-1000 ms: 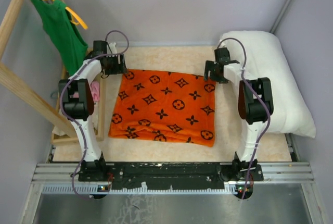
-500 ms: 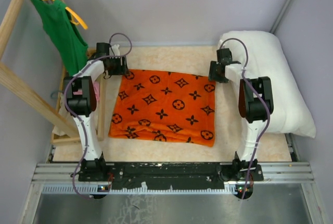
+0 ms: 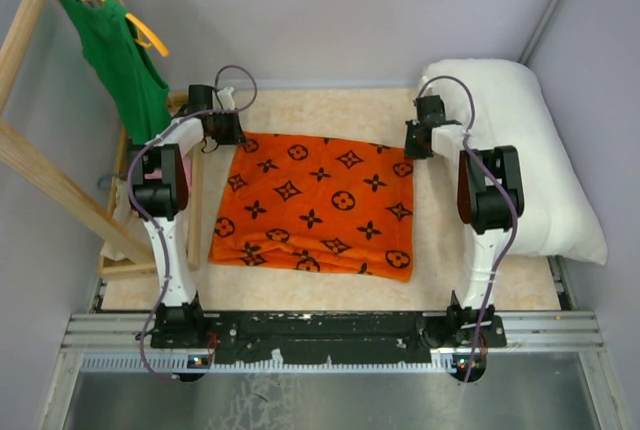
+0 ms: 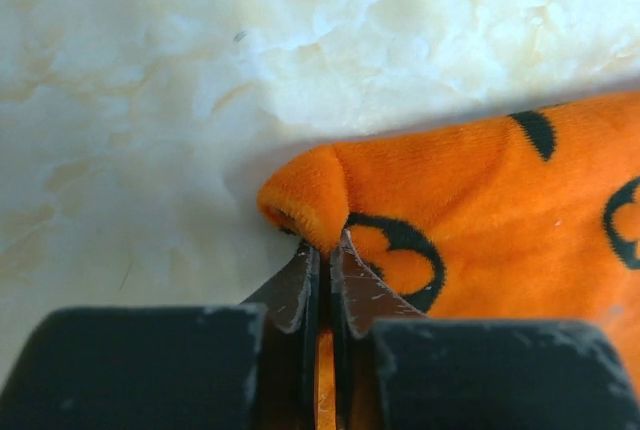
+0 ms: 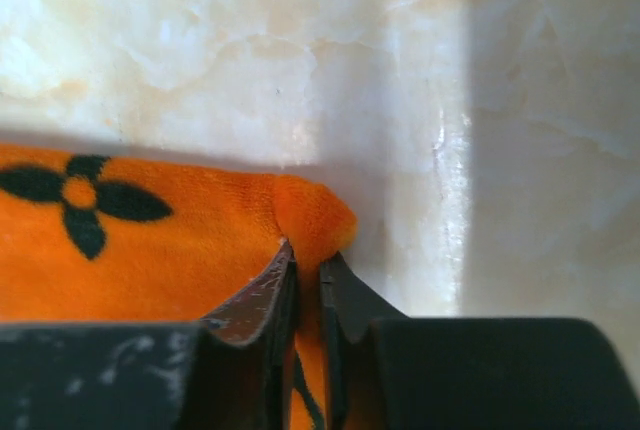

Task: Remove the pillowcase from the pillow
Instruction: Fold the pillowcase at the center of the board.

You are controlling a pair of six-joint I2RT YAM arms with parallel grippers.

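At the jaws of your left gripper, the far-left corner of the orange pillowcase is pinched tight; your right gripper clamps the far-right corner likewise. Pillowcase lies flat on the marbled table. White pillow sits bare to its right, apart.
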